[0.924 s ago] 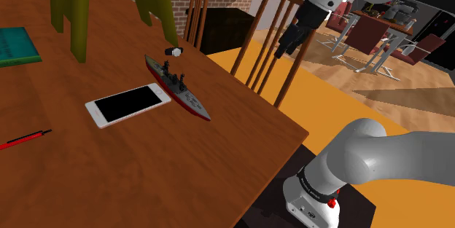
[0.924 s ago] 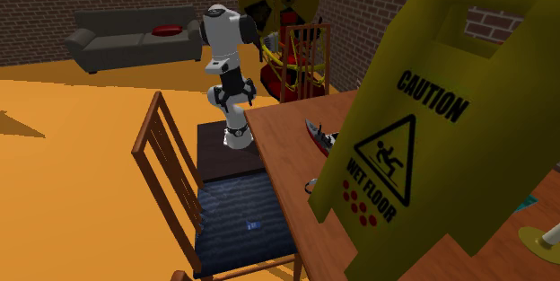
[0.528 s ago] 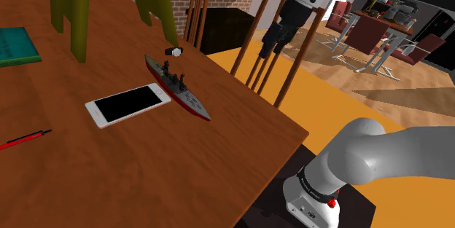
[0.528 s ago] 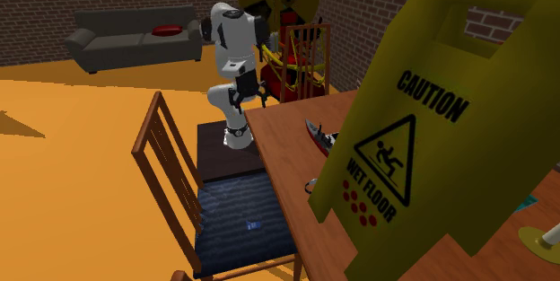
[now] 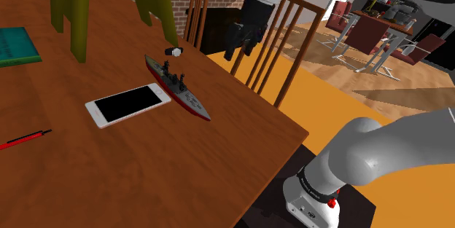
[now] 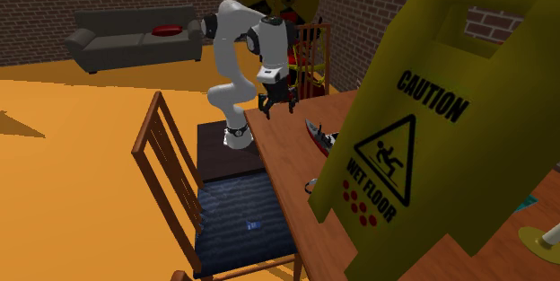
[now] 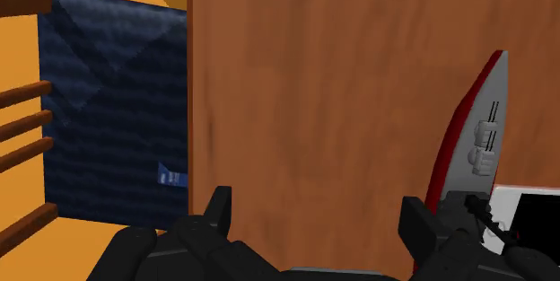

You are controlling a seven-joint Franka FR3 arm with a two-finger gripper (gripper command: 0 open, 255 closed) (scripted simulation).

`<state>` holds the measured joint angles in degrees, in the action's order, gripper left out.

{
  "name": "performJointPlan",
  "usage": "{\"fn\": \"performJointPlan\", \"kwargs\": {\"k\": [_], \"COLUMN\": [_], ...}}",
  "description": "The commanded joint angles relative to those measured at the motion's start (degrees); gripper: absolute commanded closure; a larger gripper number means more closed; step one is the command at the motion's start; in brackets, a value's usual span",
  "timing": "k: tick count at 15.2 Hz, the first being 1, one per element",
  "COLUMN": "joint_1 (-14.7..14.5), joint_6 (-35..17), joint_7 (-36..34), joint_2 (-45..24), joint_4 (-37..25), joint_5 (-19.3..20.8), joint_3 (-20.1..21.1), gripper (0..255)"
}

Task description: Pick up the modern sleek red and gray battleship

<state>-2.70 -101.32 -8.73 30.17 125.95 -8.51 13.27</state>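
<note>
Gripper (image 5: 238,49) moved nearer, slim red-and-grey battleship (image 5: 177,87)

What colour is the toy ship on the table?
The battleship has a red hull and a grey deck; the wrist view shows it best.

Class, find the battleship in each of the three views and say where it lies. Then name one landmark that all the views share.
Shoulder view: battleship in the middle of the table, beside the phone.
Second exterior view: battleship on the table, partly behind the caution sign.
Wrist view: battleship on the table, one end by the phone.
Shared landmark: the chair at the table's edge.
</note>
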Motion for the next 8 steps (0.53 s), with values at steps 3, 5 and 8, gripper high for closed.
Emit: {"fn": "performJointPlan", "kwargs": {"k": [3,5,8], "joint_1": [-0.42,-0.60,-1.00], "joint_6": [-1.06,-1.27,-1.24], "joint_7": [-5.53,-8.53,-13.25], "joint_2": [-6.94,-10.95,-17.42], "joint_4": [-4.93,-8.14,-13.52], "joint_5": [0.59,1.41,3.37], "joint_3": [4.57,6.90,10.25], "gripper": [0,0,0]}}
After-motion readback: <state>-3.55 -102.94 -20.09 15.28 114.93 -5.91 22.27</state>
